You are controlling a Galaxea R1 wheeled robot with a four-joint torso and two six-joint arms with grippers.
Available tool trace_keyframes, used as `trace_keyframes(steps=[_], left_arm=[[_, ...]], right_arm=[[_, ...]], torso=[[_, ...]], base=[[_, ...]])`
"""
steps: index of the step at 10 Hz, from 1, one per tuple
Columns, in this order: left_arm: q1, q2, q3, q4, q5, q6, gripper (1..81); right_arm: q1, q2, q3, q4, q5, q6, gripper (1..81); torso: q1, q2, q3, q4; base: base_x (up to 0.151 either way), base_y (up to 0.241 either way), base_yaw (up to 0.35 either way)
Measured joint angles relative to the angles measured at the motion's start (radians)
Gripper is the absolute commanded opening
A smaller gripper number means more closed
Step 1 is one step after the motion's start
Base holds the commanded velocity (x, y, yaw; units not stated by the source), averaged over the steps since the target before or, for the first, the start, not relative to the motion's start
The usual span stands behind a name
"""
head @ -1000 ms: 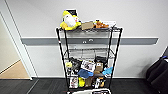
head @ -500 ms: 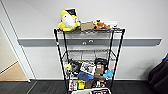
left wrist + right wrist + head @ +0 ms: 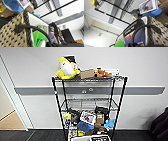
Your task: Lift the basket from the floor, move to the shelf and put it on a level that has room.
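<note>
Doorway (image 3: 8, 119) with tan floor at left, then grey wall (image 3: 140, 67), dark carpet (image 3: 37, 135) below, shelf (image 3: 88, 100) centred, basket (image 3: 90, 138) raised before its lower tiers; both grippers hold it.

A tall black wire shelf (image 3: 88, 105) stands against a pale wall with a grey rail (image 3: 145, 90). On its top tier sit a yellow and white plush toy (image 3: 66, 68), a brown cardboard box (image 3: 87, 73) and orange toys (image 3: 103, 72). The second level (image 3: 87, 101) down is bare wire. Below it, boxes, a blue object (image 3: 84, 126) and other items crowd together. The basket's white rim (image 3: 81, 138) shows at the bottom edge, above dark floor (image 3: 37, 135).
</note>
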Motion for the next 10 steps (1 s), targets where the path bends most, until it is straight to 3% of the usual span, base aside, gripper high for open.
trace_keyframes(steps=[10], left_arm=[[-0.057, -0.06, 0.1, -0.001, 0.0, -0.002, 1.0]], right_arm=[[0.073, -0.068, 0.124, 0.001, 0.006, 0.0, 1.0]], torso=[[0.0, 0.0, 0.0, 0.0]], base=[[0.133, 0.0, 0.0]])
